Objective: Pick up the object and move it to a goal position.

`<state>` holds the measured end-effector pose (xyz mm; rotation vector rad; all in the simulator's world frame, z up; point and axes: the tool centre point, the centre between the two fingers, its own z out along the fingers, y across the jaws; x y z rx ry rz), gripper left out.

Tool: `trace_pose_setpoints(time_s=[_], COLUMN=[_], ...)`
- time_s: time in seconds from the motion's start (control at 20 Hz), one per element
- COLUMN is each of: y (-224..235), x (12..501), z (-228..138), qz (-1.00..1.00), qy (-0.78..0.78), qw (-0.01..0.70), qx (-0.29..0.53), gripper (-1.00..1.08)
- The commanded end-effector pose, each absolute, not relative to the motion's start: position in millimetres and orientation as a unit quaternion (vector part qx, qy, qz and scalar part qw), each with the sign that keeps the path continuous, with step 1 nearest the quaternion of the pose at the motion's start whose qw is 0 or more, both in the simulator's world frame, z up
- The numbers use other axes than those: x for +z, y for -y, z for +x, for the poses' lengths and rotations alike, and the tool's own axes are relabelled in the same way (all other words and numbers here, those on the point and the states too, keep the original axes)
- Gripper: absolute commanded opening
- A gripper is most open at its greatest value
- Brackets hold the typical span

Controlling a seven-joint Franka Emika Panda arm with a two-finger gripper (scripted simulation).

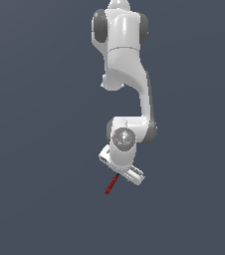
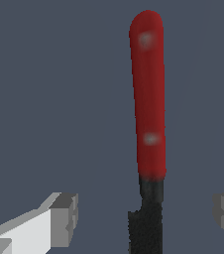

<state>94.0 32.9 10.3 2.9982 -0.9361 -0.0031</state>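
The object is a small knife with a red handle [image 2: 147,94] and a black blade [image 2: 147,218]. In the wrist view it fills the middle of the picture. My gripper [image 2: 146,216] is open. Its grey fingertips [image 2: 64,218] stand on either side of the blade, with a clear gap on each side and no contact. In the exterior view the white gripper [image 1: 118,174] sits directly over the knife. Only the red handle [image 1: 110,185] sticks out from under it, and the blade is hidden by the hand.
A plain dark grey surface lies all around. The white arm [image 1: 124,64] comes down from the top of the exterior view. No other objects and no goal marker show.
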Motion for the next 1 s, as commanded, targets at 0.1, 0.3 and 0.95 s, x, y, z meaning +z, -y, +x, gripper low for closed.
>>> trace_pose_setpoints(time_s=[0.1, 0.3, 0.95], y=[-32.9, -32.9, -29.4], x=[8.0, 8.0, 10.4], z=[95.9, 95.9, 92.3], qz=[0.954, 0.954, 0.954], qy=[0.298, 0.298, 0.299], qw=[0.000, 0.000, 0.000], qx=[0.000, 0.000, 0.000], gripper=[1.00, -1.00, -1.00])
